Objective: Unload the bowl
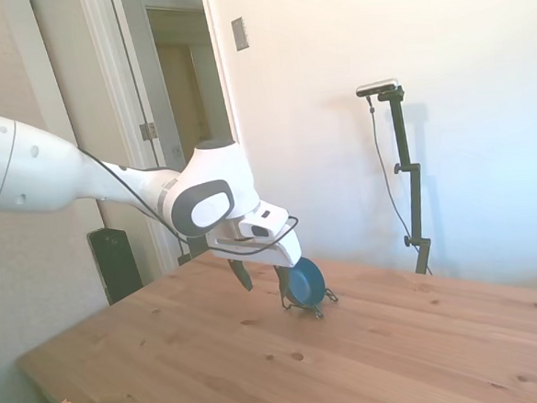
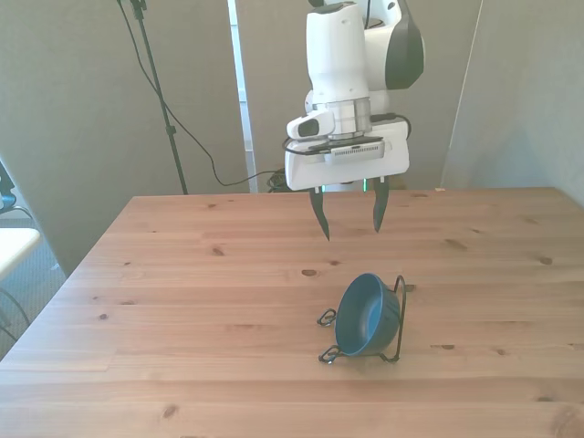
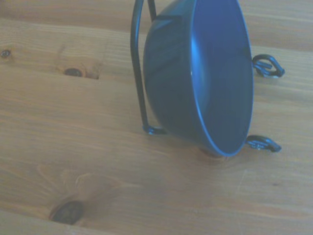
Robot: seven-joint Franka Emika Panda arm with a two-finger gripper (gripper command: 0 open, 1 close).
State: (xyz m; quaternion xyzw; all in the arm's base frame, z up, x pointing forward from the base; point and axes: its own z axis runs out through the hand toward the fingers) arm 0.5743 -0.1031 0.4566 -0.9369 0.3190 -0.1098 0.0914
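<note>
A small dark blue bowl (image 2: 367, 314) stands on edge in a thin black wire rack (image 2: 400, 310) on the wooden table, its hollow facing the front view's left. The side view shows the bowl (image 1: 304, 281) just past the arm's hand. The wrist view has the bowl (image 3: 205, 83) close up, leaning against the rack's upright wire (image 3: 138, 73). My gripper (image 2: 349, 219) hangs open above the table, behind the bowl and apart from it, with nothing between its fingers.
The wooden table (image 2: 182, 292) spreads wide to the front view's left of the rack. A cable hangs behind the table's far edge (image 2: 196, 151). A doorway (image 1: 182, 88) stands behind the arm in the side view.
</note>
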